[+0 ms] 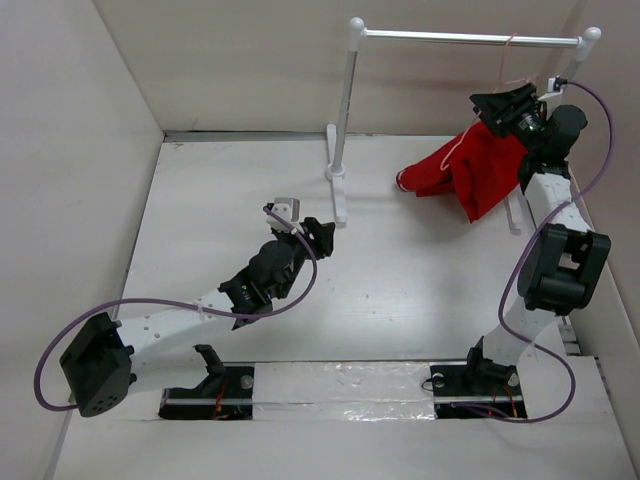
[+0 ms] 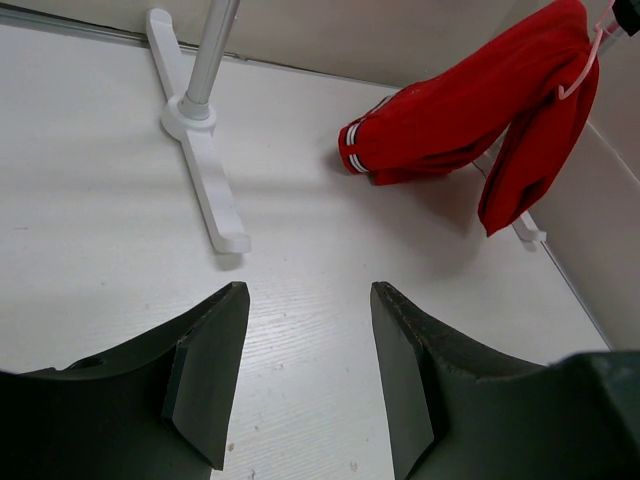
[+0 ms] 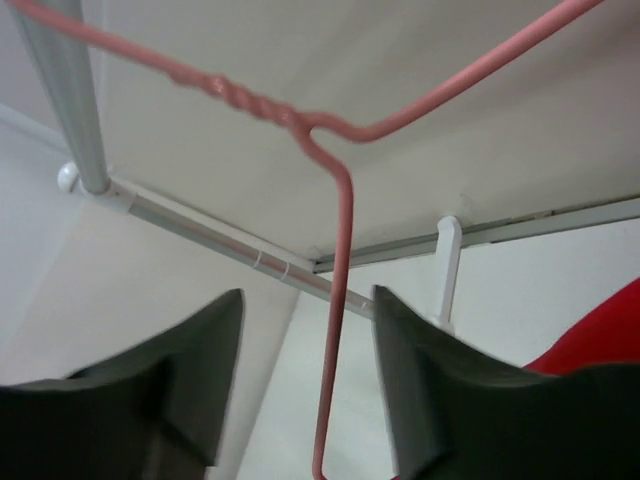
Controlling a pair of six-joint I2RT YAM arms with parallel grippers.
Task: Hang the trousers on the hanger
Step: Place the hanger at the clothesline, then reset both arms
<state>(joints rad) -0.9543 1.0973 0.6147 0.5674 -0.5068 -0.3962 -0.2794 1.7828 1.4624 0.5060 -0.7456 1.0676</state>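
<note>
Trousers (image 1: pixel 478 168) are showing as bright red cloth with thin white stripe trim at the cuff (image 2: pixel 352 158). They are hanging folded over the hanger (image 3: pixel 340 240) at the far right of the bench (image 1: pixel 400 300). One leg is trailing left with its cuff seeming to rest on the bench, the other part is dangling free beside the right wall. Hanger is reading as thin pale pink wire with a twisted neck, its hook sitting up at the silver bar (image 1: pixel 470 38) of the rack (image 1: pixel 345 120). Count: one pair of trousers, one hanger, one rack with two white posts and one bar, two arms. Right tool (image 3: pixel 307 300) is sitting up at the hanger, released: the fingers (image 3: pixel 410 380) are standing spread with the pink wire running down through the gap, neither one pinching it. Left tool (image 2: pixel 310 292) is hovering mid-bench, well apart from the trousers, also released, with nothing between its fingers and bare bench under it. It is pointing toward the rack's left foot (image 2: pixel 215 195).
</note>
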